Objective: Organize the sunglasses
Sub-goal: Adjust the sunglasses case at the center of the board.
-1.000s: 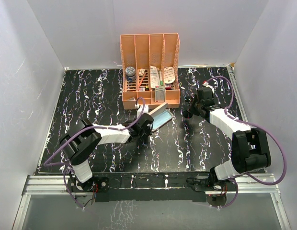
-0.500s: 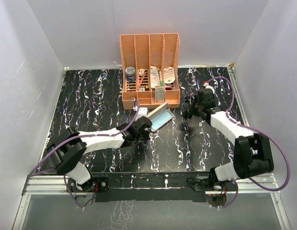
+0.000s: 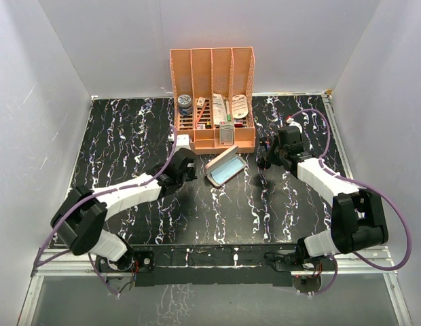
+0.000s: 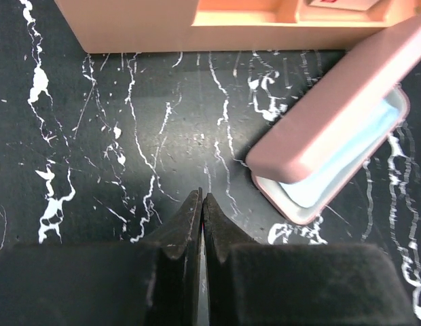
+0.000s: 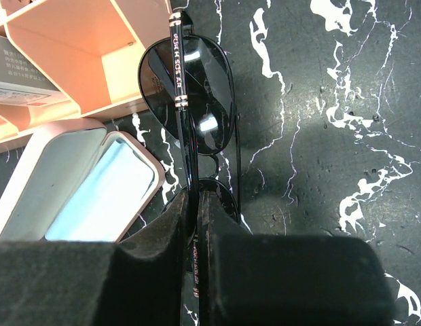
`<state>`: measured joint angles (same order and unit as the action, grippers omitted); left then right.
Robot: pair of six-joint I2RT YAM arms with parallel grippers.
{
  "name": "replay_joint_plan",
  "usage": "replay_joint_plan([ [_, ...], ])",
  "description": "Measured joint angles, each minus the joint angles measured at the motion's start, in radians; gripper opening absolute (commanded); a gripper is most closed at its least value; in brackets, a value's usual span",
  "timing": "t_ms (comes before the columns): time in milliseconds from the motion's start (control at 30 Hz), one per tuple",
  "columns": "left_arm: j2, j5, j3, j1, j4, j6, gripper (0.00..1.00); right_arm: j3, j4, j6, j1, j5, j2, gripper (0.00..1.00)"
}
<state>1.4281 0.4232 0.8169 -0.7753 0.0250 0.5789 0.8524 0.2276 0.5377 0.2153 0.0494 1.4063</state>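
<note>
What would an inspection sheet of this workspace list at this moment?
Surface: black, white-veined table.
Job's things: sunglasses, apparently folded, beside the open pink case, near the organizer's corner.
Clutter: blue cloth lying inside the case; orange organizer at the back, holding small items.
Grippers: right gripper shut on the sunglasses; left gripper shut, empty, over bare table.
Cables: purple cable loops along each arm, clear of the objects.
Surroundings: white walls on three sides.
</note>
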Motion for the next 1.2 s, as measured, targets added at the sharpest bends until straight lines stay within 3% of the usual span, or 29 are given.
replay_joint_plan([
  [533, 0.247, -0.066, 0.061, 0.074, 0.160, -0.085, 0.00, -0.021, -0.002, -0.001, 0.001, 0.003, 0.000, 0.00],
  [867, 0.317, -0.163, 0.122, 0.116, 0.231, -0.089, 0.00, -0.046, -0.001, -0.001, 0.001, 0.003, 0.000, 0.00],
  [1200, 0.304, -0.269, 0.067, 0.114, 0.320, -0.076, 0.00, -0.046, -0.003, -0.001, 0.004, 0.002, 0.000, 0.00],
])
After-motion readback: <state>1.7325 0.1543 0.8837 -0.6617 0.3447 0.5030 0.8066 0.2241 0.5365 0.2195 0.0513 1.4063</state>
